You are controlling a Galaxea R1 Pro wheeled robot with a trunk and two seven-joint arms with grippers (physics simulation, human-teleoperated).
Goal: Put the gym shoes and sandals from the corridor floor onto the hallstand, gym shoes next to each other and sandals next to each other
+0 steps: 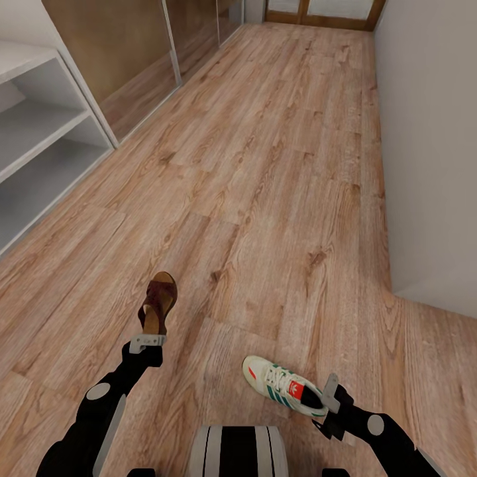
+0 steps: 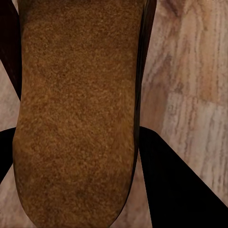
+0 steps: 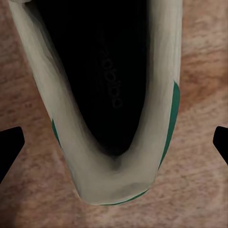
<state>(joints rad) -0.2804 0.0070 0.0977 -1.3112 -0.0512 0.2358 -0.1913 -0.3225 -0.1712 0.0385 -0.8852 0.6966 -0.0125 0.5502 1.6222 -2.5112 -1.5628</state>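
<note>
Above the floor, only the left tool apparently grips one shoe; hallstand shelves bare.

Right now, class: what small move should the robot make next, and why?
Probably bring the right gripper's open fingers onto the gym shoe's heel and close them. The left gripper appears to hold a sandal but the right gripper is open around a gym shoe, so only the left seems ready to carry.

Left gripper has a sandal by the heel. Right gripper is at a sneaker's heel, over the floor.
</note>
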